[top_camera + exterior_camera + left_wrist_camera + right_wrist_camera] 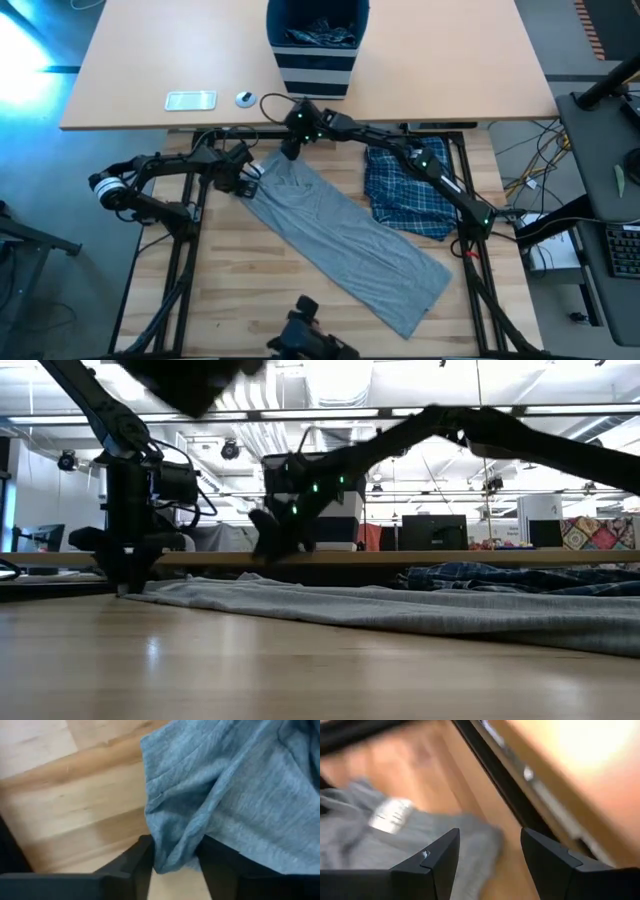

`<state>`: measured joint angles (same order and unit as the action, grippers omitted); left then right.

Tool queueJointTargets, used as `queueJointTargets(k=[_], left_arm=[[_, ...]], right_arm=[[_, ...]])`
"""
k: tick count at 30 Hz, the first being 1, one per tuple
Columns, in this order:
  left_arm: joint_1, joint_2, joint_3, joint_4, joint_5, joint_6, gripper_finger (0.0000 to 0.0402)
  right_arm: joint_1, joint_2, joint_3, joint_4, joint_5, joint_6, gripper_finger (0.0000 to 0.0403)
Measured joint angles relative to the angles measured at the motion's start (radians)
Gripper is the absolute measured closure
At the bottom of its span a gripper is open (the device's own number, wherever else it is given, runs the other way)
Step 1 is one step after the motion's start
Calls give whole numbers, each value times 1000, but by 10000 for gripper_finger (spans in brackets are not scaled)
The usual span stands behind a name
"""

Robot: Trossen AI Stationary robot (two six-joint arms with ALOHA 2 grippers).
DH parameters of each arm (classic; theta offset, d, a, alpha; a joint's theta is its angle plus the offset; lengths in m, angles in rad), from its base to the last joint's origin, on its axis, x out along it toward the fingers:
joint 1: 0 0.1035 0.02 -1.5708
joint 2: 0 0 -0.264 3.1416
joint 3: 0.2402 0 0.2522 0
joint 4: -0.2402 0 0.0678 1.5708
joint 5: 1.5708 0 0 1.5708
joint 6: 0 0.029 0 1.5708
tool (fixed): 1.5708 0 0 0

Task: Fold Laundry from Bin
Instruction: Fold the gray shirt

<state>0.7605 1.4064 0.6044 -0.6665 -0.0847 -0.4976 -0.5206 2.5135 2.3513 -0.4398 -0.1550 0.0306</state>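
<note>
In the left wrist view alone, left gripper (175, 865) pinches grey T-shirt (240, 795).

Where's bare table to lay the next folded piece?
Free: the front-left corner beside the grey T-shirt, and the front-right patch below the plaid garment. Crowded: the T-shirt's far end, where left gripper and right gripper work.

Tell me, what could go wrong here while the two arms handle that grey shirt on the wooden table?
1. The left gripper has only a small corner of the grey cotton T-shirt between its fingers; that fold might slip out when pulled.
2. The right gripper hangs open above the shirt's far edge, holding nothing, so a one-sided pull could bunch the cloth.
3. The folded blue-and-white plaid garment lies right against the shirt and might get dragged along.
</note>
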Motion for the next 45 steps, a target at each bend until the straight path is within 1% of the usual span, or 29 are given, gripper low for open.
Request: queueJointTargets(k=[2, 6, 10, 14, 15, 19, 22, 26, 28, 33, 37, 41, 45], left_arm=[[0, 1, -1, 8, -3, 0, 304], [0, 1, -3, 12, -9, 10, 352], [0, 2, -3, 19, -9, 23, 375], [0, 1, 14, 11, -4, 56, 388], [-3, 1, 22, 8, -5, 62, 393], [-14, -14, 83, -10, -5, 81, 400], [-25, -32, 141, -49, -5, 82, 401], [-58, -51, 241, -117, -3, 82, 401], [-80, -49, 287, -172, 18, 82, 401], [-169, -49, 380, -256, 102, 62, 401], [-293, -45, 420, -233, 121, 27, 401], [-435, -23, 435, -212, 120, -53, 401], [-554, -7, 433, -208, 75, -132, 401]], right_arm=[[-8, 21, 3, -23, 4, 30, 197], [-19, 30, 5, -53, -47, 70, 197], [-28, 33, 7, -47, -84, 100, 197], [-43, 40, 10, -44, -176, 162, 197], [-43, 41, 11, -48, -179, 166, 197], [-34, 35, 9, -57, -136, 149, 197], [-26, 14, 4, -76, -80, 120, 197], [-28, -36, 1, -125, -55, 102, 197], [-31, -78, 2, -175, -53, 78, 197], [-41, -138, 5, -331, -52, -44, 197], [-45, -145, 3, -424, -51, -105, 197], [-42, -156, 3, -431, -55, -189, 197], [-35, -143, 0, -431, -72, -224, 197]])
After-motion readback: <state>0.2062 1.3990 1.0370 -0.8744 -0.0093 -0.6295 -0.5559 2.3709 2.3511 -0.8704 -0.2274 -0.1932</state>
